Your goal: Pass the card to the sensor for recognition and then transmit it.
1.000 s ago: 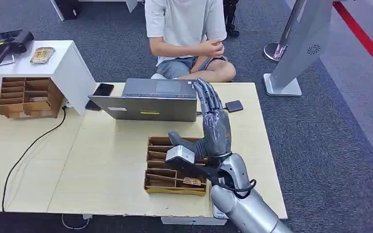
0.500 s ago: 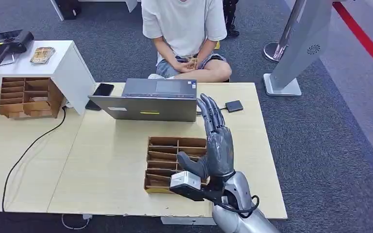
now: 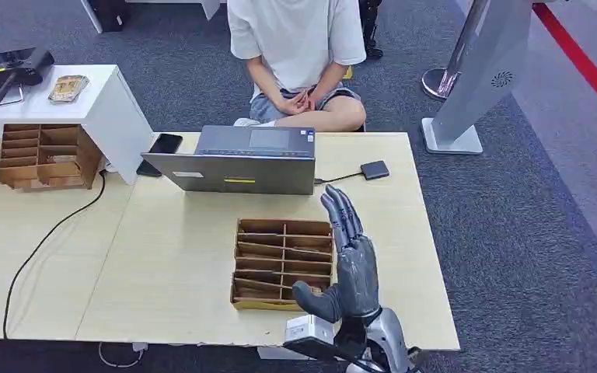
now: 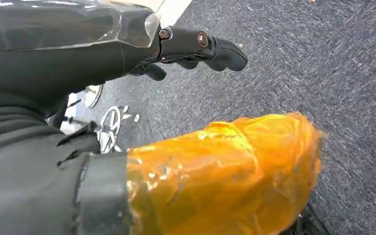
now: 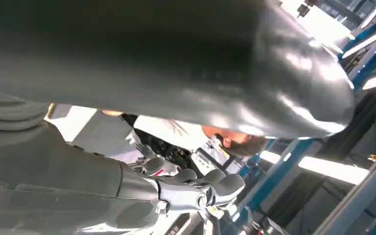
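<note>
My right hand (image 3: 350, 266) stands upright over the table's near edge, just right of the brown cardboard card box (image 3: 274, 242), fingers straight and apart, holding nothing. The right wrist view shows its fingers (image 5: 210, 186) stretched out and bare. The small black sensor (image 3: 375, 169) lies at the table's far right, cabled to the laptop (image 3: 237, 163). A person in a white shirt sits behind the table with both hands (image 3: 296, 99) clasped in the lap; I cannot tell whether a card is in them. My left hand (image 4: 196, 46) hangs over grey carpet, its fingers loosely extended and holding nothing.
A black phone (image 3: 165, 143) lies left of the laptop. On the left stand a second cardboard box (image 3: 45, 155) and a white stand (image 3: 101, 101) with a card stack (image 3: 67, 88). A grey kiosk (image 3: 478, 78) stands on the carpet at right.
My right hand has drawn back from near the laptop and sensor to the table's near edge, still open-fingered. The person lowered both hands into the lap.
</note>
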Controlling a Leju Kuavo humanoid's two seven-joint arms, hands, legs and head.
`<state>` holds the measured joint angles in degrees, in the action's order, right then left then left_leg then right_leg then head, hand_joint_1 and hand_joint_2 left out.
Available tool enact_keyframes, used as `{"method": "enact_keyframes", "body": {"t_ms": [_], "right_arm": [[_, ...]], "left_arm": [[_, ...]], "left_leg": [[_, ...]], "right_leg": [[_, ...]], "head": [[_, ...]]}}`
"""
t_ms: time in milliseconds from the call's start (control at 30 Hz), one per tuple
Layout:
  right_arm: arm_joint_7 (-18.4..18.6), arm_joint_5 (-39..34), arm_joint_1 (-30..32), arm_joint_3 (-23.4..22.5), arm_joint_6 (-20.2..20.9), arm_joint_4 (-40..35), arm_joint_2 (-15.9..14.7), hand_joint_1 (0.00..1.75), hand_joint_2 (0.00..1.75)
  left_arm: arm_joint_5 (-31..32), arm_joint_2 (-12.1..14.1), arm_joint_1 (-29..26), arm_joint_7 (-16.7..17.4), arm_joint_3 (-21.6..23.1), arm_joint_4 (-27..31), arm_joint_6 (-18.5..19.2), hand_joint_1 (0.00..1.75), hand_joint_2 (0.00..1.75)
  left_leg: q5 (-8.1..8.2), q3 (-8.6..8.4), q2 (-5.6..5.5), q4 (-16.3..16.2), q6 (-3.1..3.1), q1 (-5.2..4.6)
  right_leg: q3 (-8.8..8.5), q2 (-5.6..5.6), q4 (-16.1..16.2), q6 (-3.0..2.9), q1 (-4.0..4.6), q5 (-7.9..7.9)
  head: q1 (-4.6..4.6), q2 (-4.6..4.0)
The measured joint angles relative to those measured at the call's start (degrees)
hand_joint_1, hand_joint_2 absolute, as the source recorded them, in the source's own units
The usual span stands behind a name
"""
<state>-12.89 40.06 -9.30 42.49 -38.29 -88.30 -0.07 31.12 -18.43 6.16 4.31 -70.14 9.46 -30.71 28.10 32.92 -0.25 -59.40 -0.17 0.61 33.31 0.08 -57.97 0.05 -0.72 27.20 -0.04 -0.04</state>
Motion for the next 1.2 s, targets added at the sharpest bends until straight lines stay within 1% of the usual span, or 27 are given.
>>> {"method": "enact_keyframes", "body": {"t_ms": [200,233,433,733,1100,1200], "right_arm": [[-0.94,-0.42,2.45,0.0,0.0,-0.61,-0.28,0.0,0.0],[-1.29,-0.5,2.85,0.0,0.0,-0.63,-0.28,0.0,1.75],[-3.98,-0.7,6.75,-0.18,0.0,-0.74,-0.28,0.0,1.75],[-5.05,0.07,10.11,-1.42,0.0,-0.48,-0.26,0.0,1.75],[-3.7,7.3,10.92,-2.67,0.0,0.87,-0.04,0.0,1.75],[-3.46,7.93,10.99,-2.91,0.0,1.16,0.07,0.0,1.75]], "left_arm": [[-0.31,0.0,0.03,-0.15,-0.26,0.0,-0.17,0.0,0.0],[-0.46,0.0,0.03,-0.22,-0.37,0.0,-0.22,0.0,0.0],[-1.42,-0.02,0.06,-0.85,-0.53,0.0,-0.5,0.0,0.0],[-2.14,-0.04,0.08,-1.03,-0.72,-0.02,-0.68,0.0,0.0],[-2.86,-0.07,0.08,-1.05,-0.74,-0.02,-0.85,0.0,0.0],[-2.95,-0.07,0.08,-1.05,-0.74,-0.02,-0.85,0.0,0.0]], "left_leg": [[0.0,-0.01,0.01,0.0,0.0,0.0],[0.0,-0.01,0.01,0.0,0.0,0.0],[0.01,0.0,0.01,0.0,0.0,0.0],[0.01,0.0,0.01,0.01,0.01,0.0],[0.01,0.0,0.01,0.0,0.01,0.0],[0.01,0.0,0.01,0.01,0.01,0.0]], "right_leg": [[0.0,0.01,0.0,0.0,0.0,0.0],[0.0,0.01,0.0,0.0,0.0,0.0],[0.0,0.01,0.0,-0.01,0.0,0.03],[0.0,0.01,0.0,-0.01,0.0,0.04],[0.0,0.01,0.0,-0.01,0.0,0.04],[0.0,0.01,0.0,-0.01,0.0,0.04]], "head": [[0.0,0.0],[0.0,0.0],[0.0,0.0],[0.0,0.0],[0.0,0.0],[0.0,0.0]]}}
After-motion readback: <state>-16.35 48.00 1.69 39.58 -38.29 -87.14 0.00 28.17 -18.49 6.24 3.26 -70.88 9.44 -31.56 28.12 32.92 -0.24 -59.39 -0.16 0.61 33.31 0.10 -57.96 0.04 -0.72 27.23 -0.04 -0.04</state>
